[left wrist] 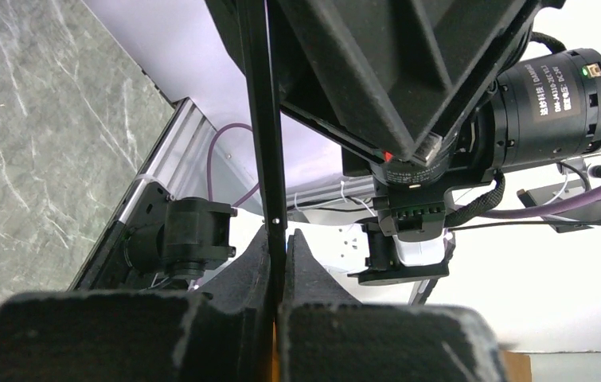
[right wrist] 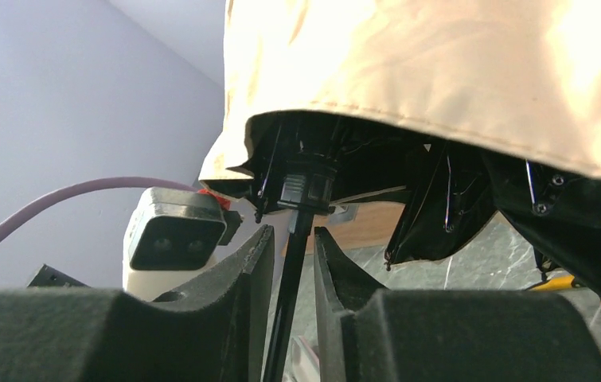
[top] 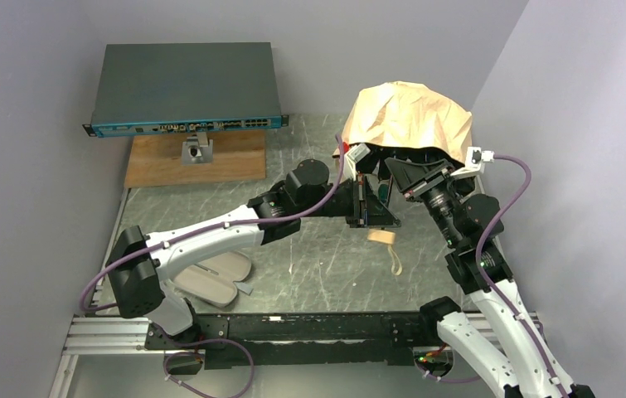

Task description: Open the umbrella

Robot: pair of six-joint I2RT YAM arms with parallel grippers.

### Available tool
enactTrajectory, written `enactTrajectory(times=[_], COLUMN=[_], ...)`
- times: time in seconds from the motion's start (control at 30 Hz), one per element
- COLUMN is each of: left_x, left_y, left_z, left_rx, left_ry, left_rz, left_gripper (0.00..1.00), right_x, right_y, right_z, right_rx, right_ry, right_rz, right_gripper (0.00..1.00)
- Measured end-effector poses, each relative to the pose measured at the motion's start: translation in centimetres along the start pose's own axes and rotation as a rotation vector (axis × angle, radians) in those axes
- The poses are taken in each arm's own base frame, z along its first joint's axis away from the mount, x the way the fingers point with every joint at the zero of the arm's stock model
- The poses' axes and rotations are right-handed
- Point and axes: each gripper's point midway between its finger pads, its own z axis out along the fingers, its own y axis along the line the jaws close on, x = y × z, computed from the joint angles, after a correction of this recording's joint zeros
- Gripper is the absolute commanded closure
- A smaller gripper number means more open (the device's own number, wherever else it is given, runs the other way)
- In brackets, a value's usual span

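Jaws of left gripper clenched on umbrella shaft; right gripper jaws straddle shaft under runner, grip unclear. Tan canopy partly spread above table.

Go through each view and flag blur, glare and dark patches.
Top external: evenly lit and sharp, deep shade under the canopy. Left wrist: left fingers blurred up close, the background blown out white, the umbrella shaft a black silhouette. Right wrist: right fingers out of focus, canopy glaring at upper right, its underside near black.
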Motion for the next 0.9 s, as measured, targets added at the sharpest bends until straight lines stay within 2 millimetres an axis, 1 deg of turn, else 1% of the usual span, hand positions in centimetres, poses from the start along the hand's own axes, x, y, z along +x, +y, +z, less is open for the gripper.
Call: enactTrajectory(times=[0.23, 0.43, 0.5, 0.63, 0.73, 0.9], left_x=[0.5, 0.6, 0.6, 0.6, 1.1, 1.1], left_y=[-0.2, -0.2, -0.1, 0.1, 0.1, 0.2], left_z=[0.1, 0.2, 0.3, 0.4, 0.6, 1.1], left_rx=[0.003, -0.012, -0.026, -0.068, -0.097, -0.168], left_ry=[0.012, 0.007, 0.001, -0.009, 0.0, -0.005], left_rz=[0.014, 0.047, 0.063, 0.095, 0.116, 0.176], left_gripper=[1.0, 1.0, 1.0, 1.0, 1.0, 1.0], right_x=[-0.3, -0.6, -0.7, -0.8, -1.5, -2.5], right_y=[0.0, -0.3, -0.3, -0.4, -0.6, -0.6], right_z=[0.2, 0.3, 0.3, 0.3, 0.4, 0.6], right_rx=[0.003, 0.019, 0.024, 0.038, 0.057, 0.077], right_ry=[-0.015, -0.034, -0.041, -0.055, -0.084, -0.126], right_rz=[0.002, 0.009, 0.018, 0.038, 0.041, 0.021], right_gripper=[0.79, 0.84, 0.85, 0.89, 0.89, 0.89])
